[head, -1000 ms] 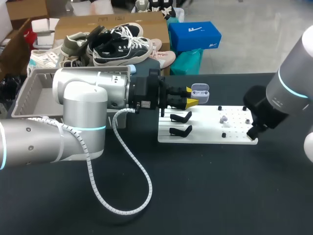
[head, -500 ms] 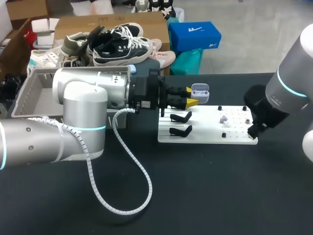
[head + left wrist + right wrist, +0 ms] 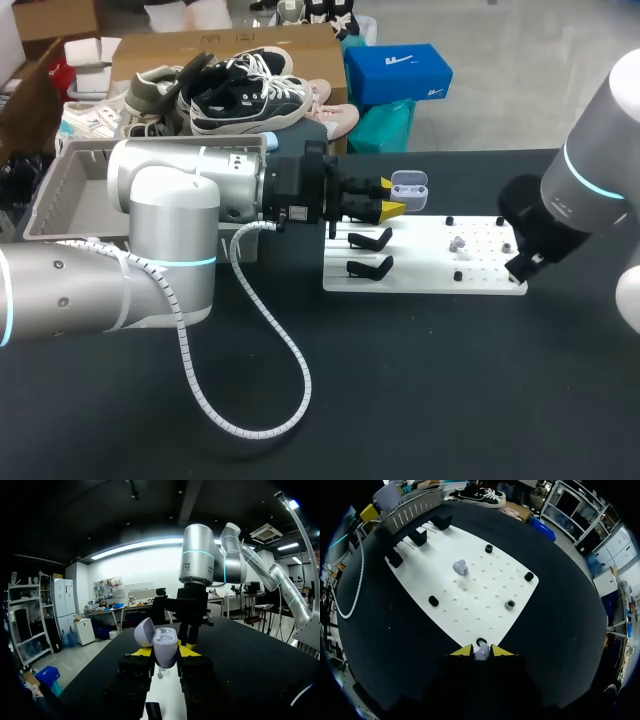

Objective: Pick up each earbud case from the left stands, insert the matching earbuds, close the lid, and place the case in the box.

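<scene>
- The earbud case (image 3: 165,650) is sitting upright between the yellow tips of the left gripper (image 3: 164,653), which is pinching it from both sides. Its lid (image 3: 144,631) is standing open, tipped back off the body.
- From the head view, the case is hanging at the 12 o'clock edge of the white board (image 3: 420,268). The left arm is reaching in level from the board's 9 o'clock side.
- Two black stands (image 3: 370,238) are sitting empty on the board just at 6 o'clock of the left gripper, one behind the other.
- A loose earbud (image 3: 457,243) is lying on the board at about 4 o'clock of the case, apart from it and among small black pegs (image 3: 457,276).
- The right gripper (image 3: 481,651) is hovering at the board's 4 o'clock corner with its yellow tips drawn close on a pale earbud (image 3: 481,654), pinching it. A black ring peg is sitting just ahead of those tips.
- I cannot tell whether that pinched earbud is resting on the board or lifted off it.
- The loose earbud is lying well ahead of the right gripper, towards the stands.
- The grey box (image 3: 48,197) is standing at the 9 o'clock edge of the dark table (image 3: 430,400), well apart from the board. The left arm is partly hiding it.
</scene>
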`<action>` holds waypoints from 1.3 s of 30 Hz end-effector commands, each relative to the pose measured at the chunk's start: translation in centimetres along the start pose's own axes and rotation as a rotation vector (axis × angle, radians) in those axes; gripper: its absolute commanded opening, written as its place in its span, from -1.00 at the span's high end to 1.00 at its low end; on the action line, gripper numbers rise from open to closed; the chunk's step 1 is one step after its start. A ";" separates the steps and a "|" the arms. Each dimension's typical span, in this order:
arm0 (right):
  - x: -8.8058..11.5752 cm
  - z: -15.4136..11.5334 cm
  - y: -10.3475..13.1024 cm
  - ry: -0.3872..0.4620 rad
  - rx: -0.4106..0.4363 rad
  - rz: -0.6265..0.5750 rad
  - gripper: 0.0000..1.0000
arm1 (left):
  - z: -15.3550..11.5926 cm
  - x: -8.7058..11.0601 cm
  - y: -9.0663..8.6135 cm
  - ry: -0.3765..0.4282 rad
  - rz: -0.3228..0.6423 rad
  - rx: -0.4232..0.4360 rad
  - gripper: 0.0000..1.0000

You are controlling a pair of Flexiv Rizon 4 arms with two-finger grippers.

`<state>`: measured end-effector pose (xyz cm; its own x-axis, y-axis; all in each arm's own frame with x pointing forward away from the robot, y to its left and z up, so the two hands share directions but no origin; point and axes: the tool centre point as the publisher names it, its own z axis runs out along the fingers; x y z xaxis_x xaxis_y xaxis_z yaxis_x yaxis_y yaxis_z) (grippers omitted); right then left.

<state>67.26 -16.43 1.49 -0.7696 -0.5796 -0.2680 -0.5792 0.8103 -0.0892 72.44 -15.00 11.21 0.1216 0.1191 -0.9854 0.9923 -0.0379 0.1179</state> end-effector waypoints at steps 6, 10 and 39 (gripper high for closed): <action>0.1 -0.4 0.0 -0.002 0.011 0.009 1.00 | 0.0 0.1 -0.1 -0.003 0.002 -0.002 1.00; 0.1 -1.6 0.0 -0.024 0.020 0.014 1.00 | 0.0 0.1 -0.1 -0.003 0.002 -0.002 1.00; -2.2 -7.1 2.5 -0.140 0.014 0.101 1.00 | 0.0 0.1 -0.1 -0.003 0.002 -0.002 1.00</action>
<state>65.17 -15.17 8.19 -0.7593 -0.5036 -0.4122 -0.5382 0.8420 -0.0373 72.44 -14.99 11.22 0.1216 0.1191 -0.9854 0.9923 -0.0379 0.1178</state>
